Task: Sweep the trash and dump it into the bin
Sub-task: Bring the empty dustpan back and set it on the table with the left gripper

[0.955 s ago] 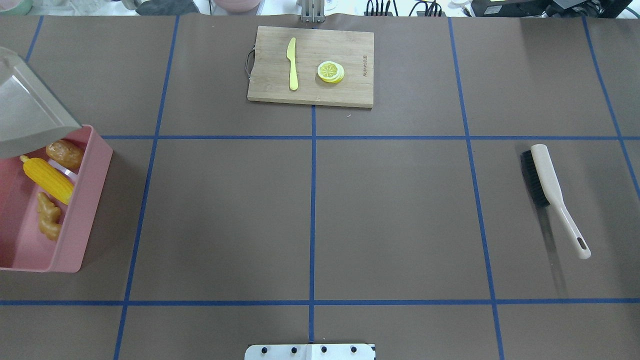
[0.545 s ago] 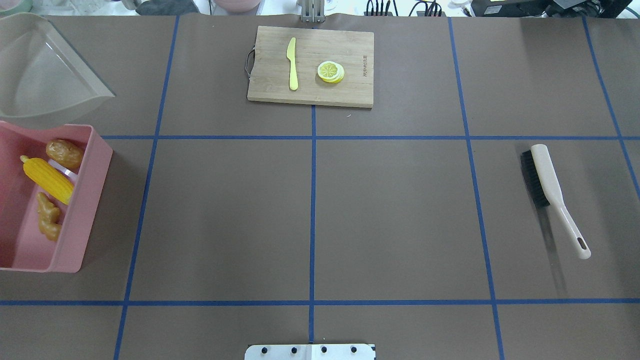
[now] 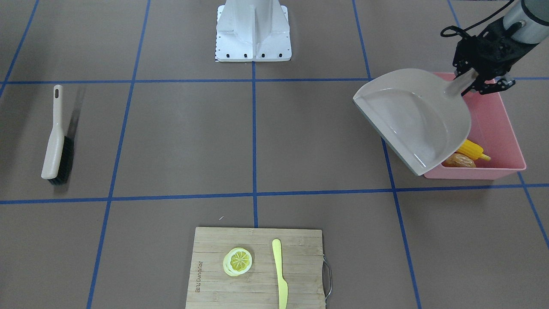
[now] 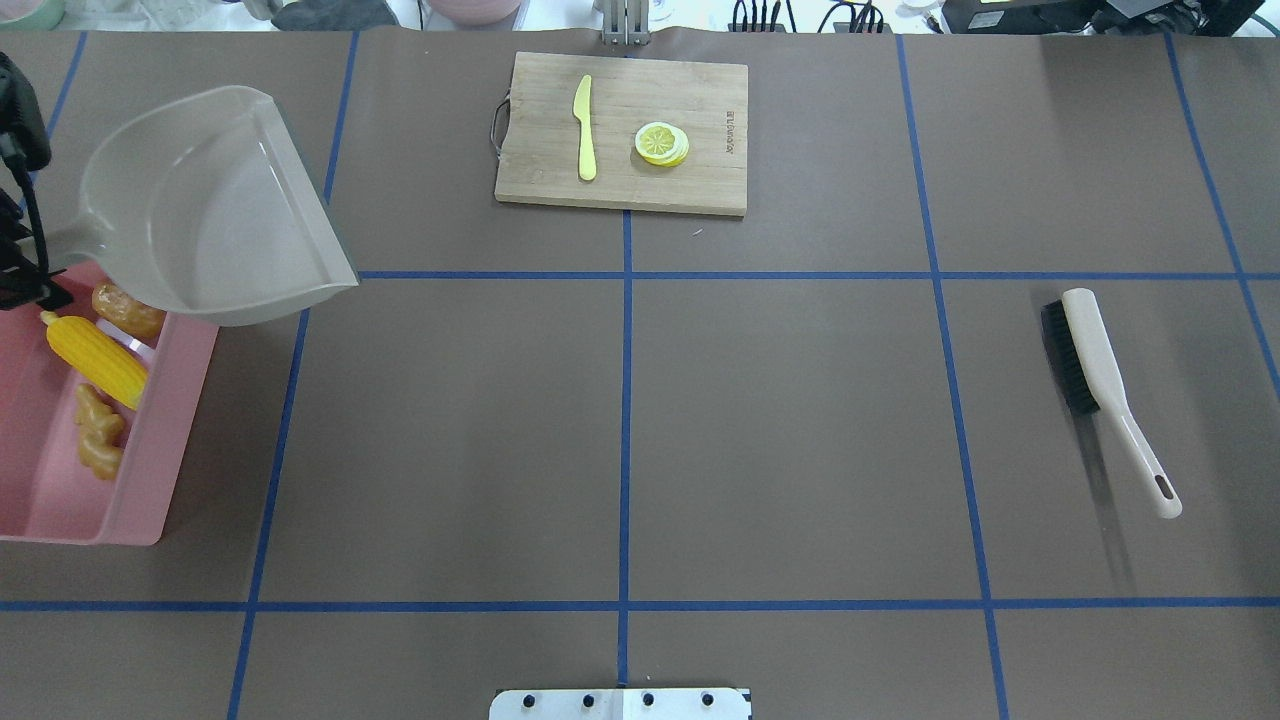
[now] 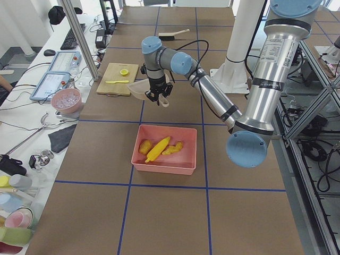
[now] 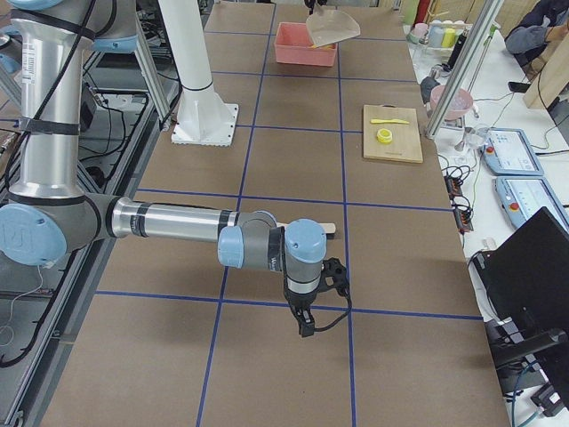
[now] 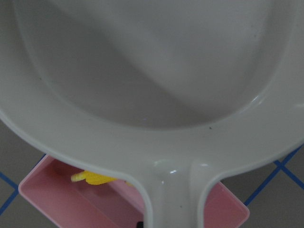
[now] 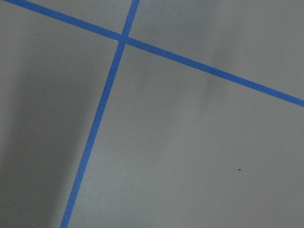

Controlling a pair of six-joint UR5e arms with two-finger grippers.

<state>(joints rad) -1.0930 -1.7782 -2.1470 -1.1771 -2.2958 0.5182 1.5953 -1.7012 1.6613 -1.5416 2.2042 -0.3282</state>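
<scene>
1. The left end effector (image 3: 471, 85) is closed on the handle of the beige dustpan (image 3: 411, 116), in the upper right of the front-facing view. The pan is raised and tilted, and its inside looks empty.
2. All the trash lies in the pink bin (image 4: 150, 470) at the left edge of the overhead view: the corn cob (image 4: 95, 358), the potato (image 4: 128, 308) and the ginger root (image 4: 100, 440). So I judge the dumping is done, and the pan is held up only to be put away.
3. The brush (image 4: 1100, 380) lies flat on the tabletop (image 4: 780, 430) at the right, well apart from the bin. I think the sweeping is finished.
4. The right end effector (image 6: 307, 327) hangs low over the tabletop. It is open.
5. The cutting board (image 4: 620, 180), with the knife (image 4: 585, 130) and the lemon slice (image 4: 661, 143) on it, has a small engraved mark. It is too small to read.
</scene>
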